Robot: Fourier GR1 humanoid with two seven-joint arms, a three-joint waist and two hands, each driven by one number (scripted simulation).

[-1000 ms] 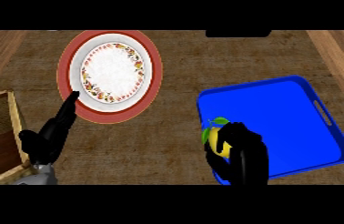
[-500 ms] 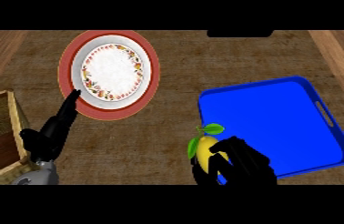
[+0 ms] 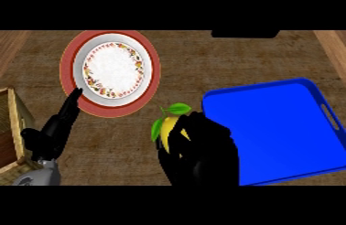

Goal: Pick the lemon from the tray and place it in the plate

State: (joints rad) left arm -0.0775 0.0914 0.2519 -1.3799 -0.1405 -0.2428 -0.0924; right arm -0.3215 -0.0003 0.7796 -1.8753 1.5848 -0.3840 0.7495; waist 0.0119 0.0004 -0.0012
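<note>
My right hand (image 3: 201, 152) is curled round a yellow lemon (image 3: 165, 128) with green leaves on top. The lemon is over the bare counter, just left of the blue tray (image 3: 277, 128), whose floor holds nothing. A round plate (image 3: 112, 71) with a red rim and a flowered white centre lies at the upper left, apart from the lemon. My left hand (image 3: 55, 128) rests at the lower left with straight fingers pointing up, their tips just at the plate's lower left rim.
A wooden crate (image 3: 13, 128) stands at the left edge beside my left hand. A dark object (image 3: 245, 34) sits at the top edge, right of centre. Wooden strips border the counter at the far right and left.
My right hand has carried the lemon out of the blue tray and leftward over the counter, toward the plate. The left hand has stayed in place.
</note>
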